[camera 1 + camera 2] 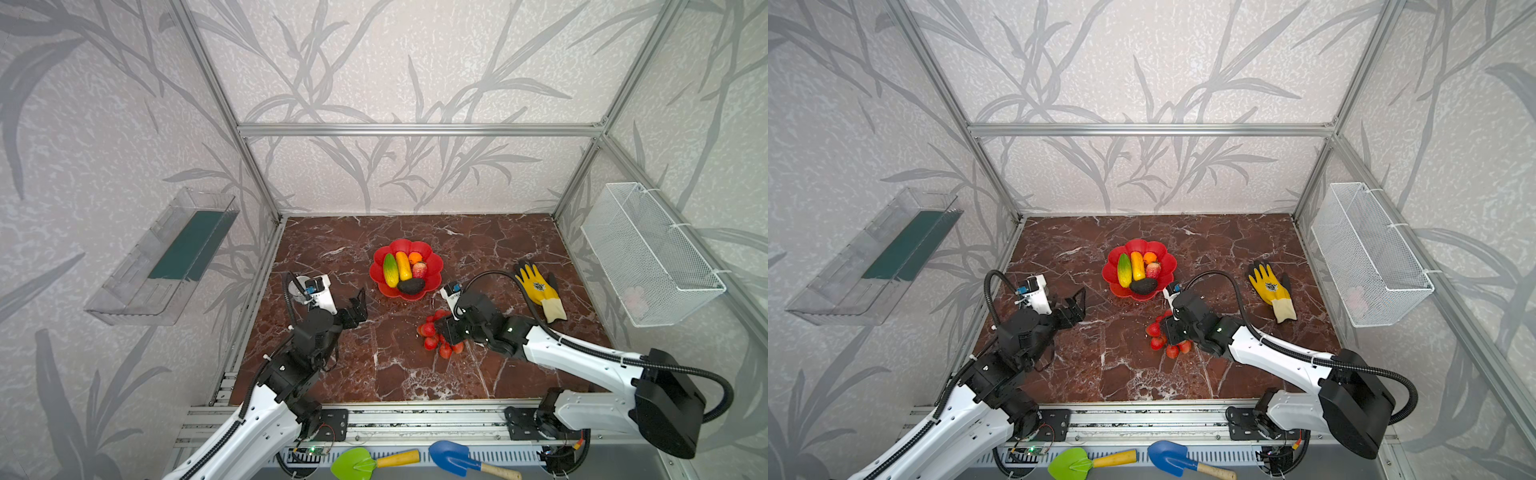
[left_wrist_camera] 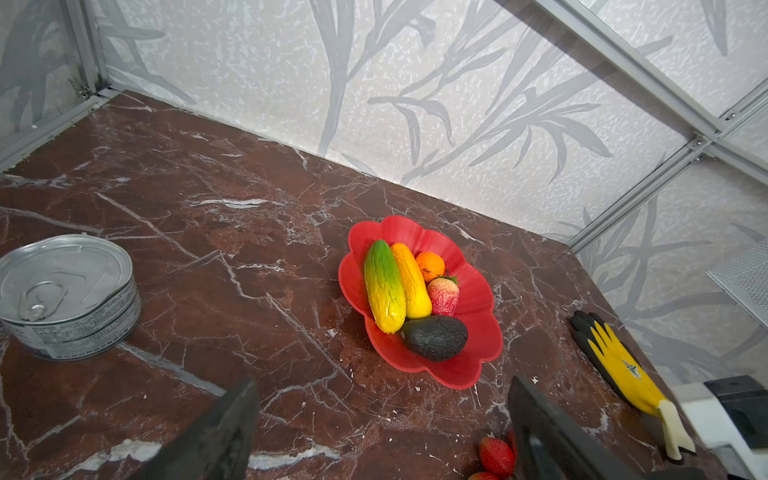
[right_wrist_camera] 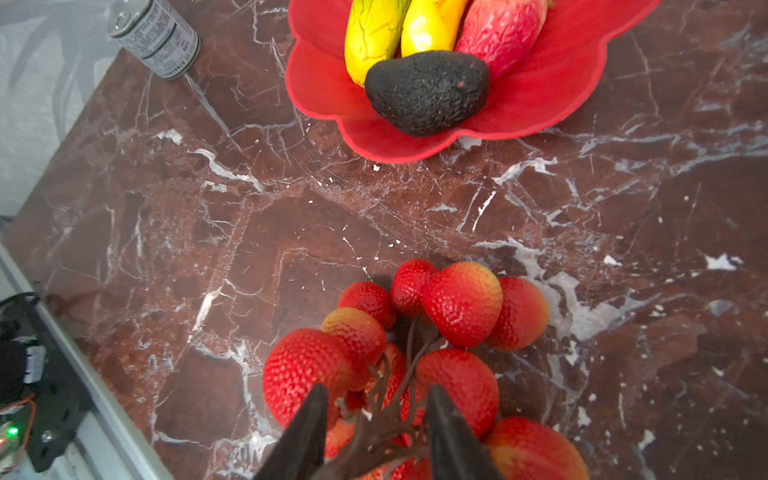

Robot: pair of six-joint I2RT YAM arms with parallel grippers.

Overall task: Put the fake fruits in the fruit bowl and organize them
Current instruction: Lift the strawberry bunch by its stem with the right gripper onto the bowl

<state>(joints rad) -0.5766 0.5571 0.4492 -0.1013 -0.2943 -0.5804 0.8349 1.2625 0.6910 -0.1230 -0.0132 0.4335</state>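
Now right gripper (image 3: 376,395) clamps berry cluster (image 3: 461,303) by its stems near the bowl (image 3: 540,95); left gripper (image 2: 382,382) hangs wide open, empty

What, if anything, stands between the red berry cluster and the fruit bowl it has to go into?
Nothing visible does: only bare marble table lies between the red berry cluster and the fruit bowl. Just inside its near rim lies the dark avocado, which the cluster may have to clear.
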